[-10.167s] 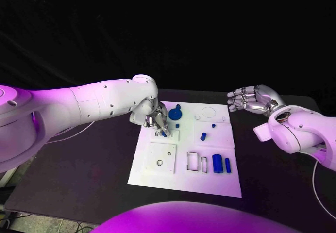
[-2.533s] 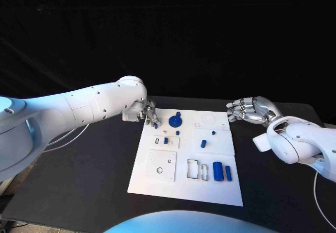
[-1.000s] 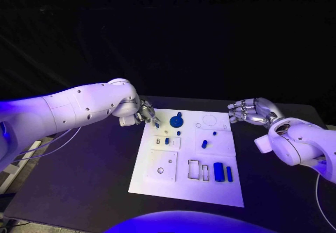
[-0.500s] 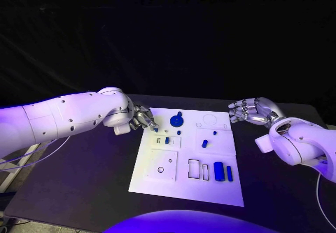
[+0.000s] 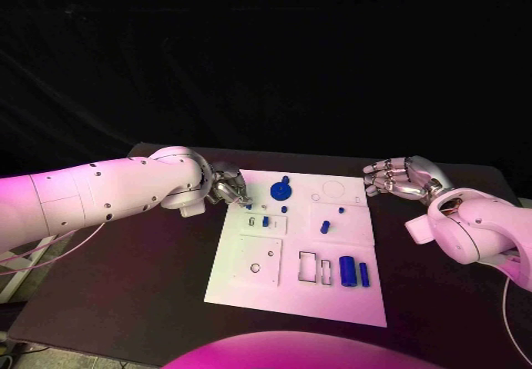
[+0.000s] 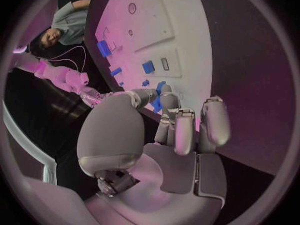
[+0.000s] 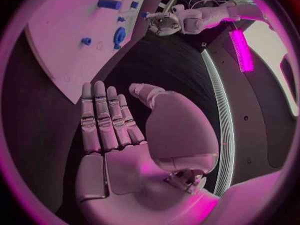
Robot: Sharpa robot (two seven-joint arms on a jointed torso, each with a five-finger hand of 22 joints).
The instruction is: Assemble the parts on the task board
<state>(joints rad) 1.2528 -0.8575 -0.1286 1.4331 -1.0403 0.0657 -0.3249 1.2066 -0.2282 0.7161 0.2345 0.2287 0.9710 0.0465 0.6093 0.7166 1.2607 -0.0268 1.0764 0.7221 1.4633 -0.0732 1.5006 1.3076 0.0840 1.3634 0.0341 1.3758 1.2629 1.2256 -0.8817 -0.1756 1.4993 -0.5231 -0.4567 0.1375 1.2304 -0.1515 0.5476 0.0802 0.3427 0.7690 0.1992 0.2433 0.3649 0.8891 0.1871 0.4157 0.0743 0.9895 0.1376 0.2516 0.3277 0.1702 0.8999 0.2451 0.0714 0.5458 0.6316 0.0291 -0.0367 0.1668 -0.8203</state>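
Observation:
The white task board [image 5: 261, 286] lies mid-table. My left hand [image 5: 227, 187] hovers at its far left corner and pinches a small blue part [image 5: 246, 205] in its fingertips; the left wrist view shows that part [image 6: 159, 99] between the fingers above the board [image 6: 178, 15]. On the board are a round blue part [image 5: 280, 188], a small blue piece [image 5: 325, 227], a blue piece in a slot [image 5: 265, 221] and two long blue pieces [image 5: 348, 270]. My right hand [image 5: 399, 177] hangs off the board's far right corner, holding nothing, its fingers straight in the right wrist view [image 7: 119, 130].
The black table [image 5: 133, 277] extends on both sides of the board. Rectangular cutouts [image 5: 314, 267] and a round hole [image 5: 255, 268] lie in the board's near half. The right wrist view shows the board [image 7: 56, 40] and my left hand [image 7: 165, 22].
My left arm has drawn back to the left, its hand going from over the board's slots to the small blue part at the far left corner. The right hand has stayed put.

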